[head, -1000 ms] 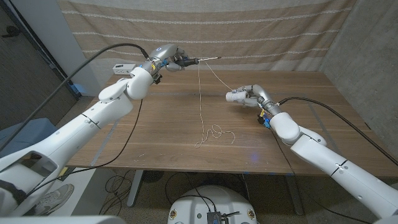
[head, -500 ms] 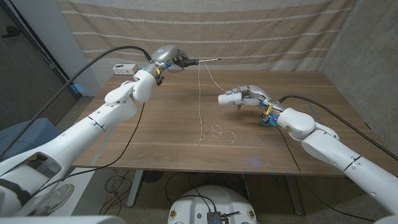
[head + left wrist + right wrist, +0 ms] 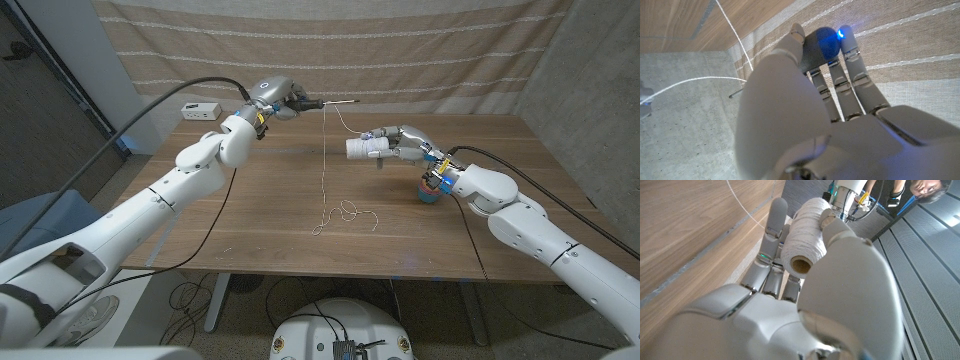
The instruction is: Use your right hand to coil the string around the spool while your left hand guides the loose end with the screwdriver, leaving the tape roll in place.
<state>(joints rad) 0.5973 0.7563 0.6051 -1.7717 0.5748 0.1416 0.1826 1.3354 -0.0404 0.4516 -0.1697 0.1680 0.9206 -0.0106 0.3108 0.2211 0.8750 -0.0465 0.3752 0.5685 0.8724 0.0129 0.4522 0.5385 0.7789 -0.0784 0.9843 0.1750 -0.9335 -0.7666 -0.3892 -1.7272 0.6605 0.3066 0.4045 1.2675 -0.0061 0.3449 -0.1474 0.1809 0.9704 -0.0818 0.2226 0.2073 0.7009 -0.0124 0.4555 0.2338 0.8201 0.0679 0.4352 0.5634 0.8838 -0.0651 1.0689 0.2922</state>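
Striped beige cloth hangs behind the wooden bench (image 3: 260,215), which carries most of the scene. Above its far left part the left hand (image 3: 277,97) grips the screwdriver (image 3: 322,101), fingers wrapped around the dark handle, the thin shaft pointing level toward the right. Above the far right part the right hand (image 3: 400,143) holds the spool (image 3: 361,148) on its side, fingers and thumb closed around the white winding. By that wrist a small blue roll, probably the tape roll (image 3: 428,193), stands on the bench. From the spool the string (image 3: 326,160) runs up over the screwdriver shaft, drops straight down and ends in loose loops on the wood.
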